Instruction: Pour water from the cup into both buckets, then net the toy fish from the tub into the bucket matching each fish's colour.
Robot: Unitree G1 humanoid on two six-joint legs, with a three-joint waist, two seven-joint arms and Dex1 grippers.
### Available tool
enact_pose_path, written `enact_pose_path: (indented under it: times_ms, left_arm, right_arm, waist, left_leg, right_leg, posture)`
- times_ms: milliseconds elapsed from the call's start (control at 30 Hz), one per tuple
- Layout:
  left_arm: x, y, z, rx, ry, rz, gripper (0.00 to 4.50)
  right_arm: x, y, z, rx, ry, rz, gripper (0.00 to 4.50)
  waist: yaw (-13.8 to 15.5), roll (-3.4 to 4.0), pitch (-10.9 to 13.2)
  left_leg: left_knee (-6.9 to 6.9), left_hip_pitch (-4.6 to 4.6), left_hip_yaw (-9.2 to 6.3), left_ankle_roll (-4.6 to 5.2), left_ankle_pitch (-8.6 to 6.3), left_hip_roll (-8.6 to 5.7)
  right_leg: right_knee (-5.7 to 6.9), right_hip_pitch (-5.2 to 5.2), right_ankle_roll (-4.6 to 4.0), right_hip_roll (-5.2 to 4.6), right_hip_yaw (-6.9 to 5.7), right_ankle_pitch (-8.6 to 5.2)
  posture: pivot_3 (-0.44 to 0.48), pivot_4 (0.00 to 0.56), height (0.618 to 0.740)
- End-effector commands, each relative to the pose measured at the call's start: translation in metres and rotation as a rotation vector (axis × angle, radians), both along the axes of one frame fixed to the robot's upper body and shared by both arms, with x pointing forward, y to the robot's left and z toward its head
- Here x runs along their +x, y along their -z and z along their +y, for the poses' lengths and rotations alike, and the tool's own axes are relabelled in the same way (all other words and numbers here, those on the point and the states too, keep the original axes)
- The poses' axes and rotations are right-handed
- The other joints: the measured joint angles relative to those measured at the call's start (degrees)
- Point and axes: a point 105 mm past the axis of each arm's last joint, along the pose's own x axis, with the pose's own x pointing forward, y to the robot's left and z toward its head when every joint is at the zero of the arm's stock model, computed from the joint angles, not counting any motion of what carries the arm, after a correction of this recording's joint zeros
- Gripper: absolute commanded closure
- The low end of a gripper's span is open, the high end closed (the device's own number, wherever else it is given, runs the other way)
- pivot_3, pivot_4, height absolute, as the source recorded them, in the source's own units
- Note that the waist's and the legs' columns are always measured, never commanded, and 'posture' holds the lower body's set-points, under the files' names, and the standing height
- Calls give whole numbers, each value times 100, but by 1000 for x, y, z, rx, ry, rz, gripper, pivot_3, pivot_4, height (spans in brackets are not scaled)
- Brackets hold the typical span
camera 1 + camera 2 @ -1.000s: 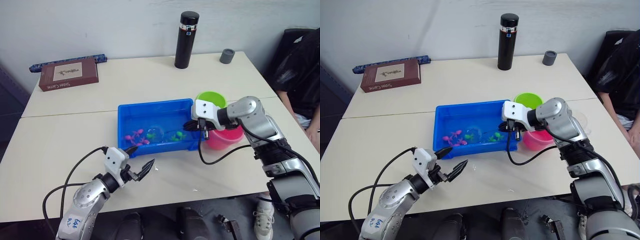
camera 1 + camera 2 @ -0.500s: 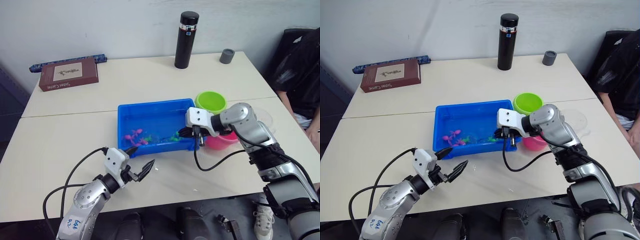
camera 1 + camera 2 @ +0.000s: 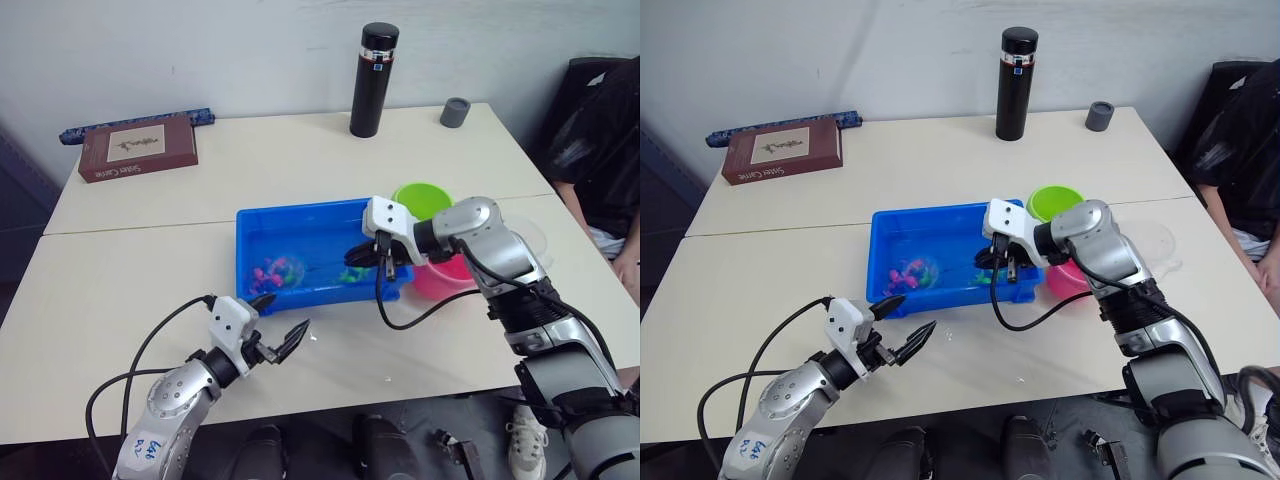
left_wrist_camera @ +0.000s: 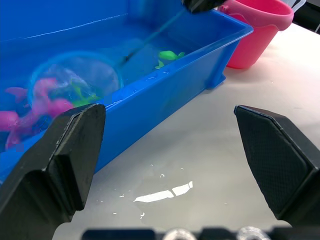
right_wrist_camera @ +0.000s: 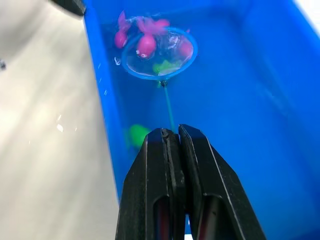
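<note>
Black fingers of the left gripper [image 3: 278,322] stand apart over the table [image 3: 120,280], holding nothing, just short of the blue tub [image 3: 300,215]. Inside it, the right gripper [image 3: 362,255] is clamped on the net [image 5: 159,53] handle; the hoop sits among pink fish [image 5: 146,44] with a green fish [image 5: 165,66] in it too. Lifting now risks a mixed catch going into the pink bucket [image 3: 447,276] or green bucket [image 3: 422,199]. Far left, the brown box [image 3: 137,146] carries print too small to read.

Open desk around the left claw [image 3: 277,322]

The shallow bright blue plastic tub [image 3: 300,222] walls off the space just beyond it; bare pale desk [image 3: 120,270] lies to both sides.
</note>
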Motion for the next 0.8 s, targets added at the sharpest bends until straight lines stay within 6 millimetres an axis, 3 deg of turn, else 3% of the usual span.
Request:
enact_pose_path:
  times_ms: [33,300,533,800]
  left_arm:
    - [-1,-6,-3,1,13,-32,44]
    - [0,-5,-3,4,24,-32,44]
    - [3,-7,-1,14,33,-40,44]
    - [5,-16,-5,29,111,-67,44]
  right_arm:
    - [-1,-20,1,51,6,-27,4500]
    - [1,-25,-6,68,44,-16,4500]
    - [-4,-43,-19,107,91,-25,4500]
    - [-36,-61,-38,157,146,-47,4500]
  waist:
    - [-2,0,0]
    - [-1,0,0]
    - [4,0,0]
    - [14,0,0]
  left_leg:
    - [0,0,0,0,0,-1]
    - [0,-1,1,1,0,-2]
    - [0,-4,0,2,0,-3]
    - [-2,-11,-7,4,-2,-3]
  right_leg:
    - [0,0,0,-2,0,0]
    - [0,0,0,-3,-1,0]
    - [-2,-1,0,-3,-2,0]
    - [-12,-1,-2,-6,-9,-1]
  posture:
    - [0,150,740]
    - [0,150,740]
    - [0,150,740]
    - [0,150,740]
